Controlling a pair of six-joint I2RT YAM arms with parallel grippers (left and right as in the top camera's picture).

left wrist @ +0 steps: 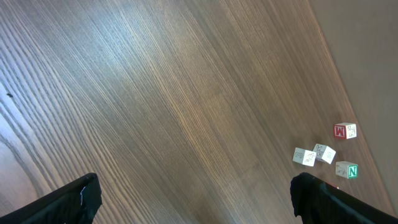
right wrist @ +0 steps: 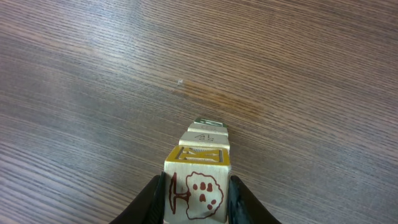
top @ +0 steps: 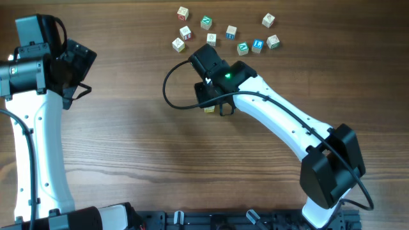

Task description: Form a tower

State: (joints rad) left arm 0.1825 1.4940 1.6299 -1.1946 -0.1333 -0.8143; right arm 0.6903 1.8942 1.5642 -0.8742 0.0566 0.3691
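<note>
Overhead: high above, straight down, whole table (top: 128, 140).
Left wrist: raised, slanting down; shares loose cubes (left wrist: 305, 157) with overhead.
Right wrist: low, close on tower (right wrist: 198, 186).

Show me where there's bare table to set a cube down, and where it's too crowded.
Free: the wide bare table between the left arm and right arm, nearer than the tower. Crowded: the loose cubes along the far edge, and around the right gripper clamping the tower.
</note>
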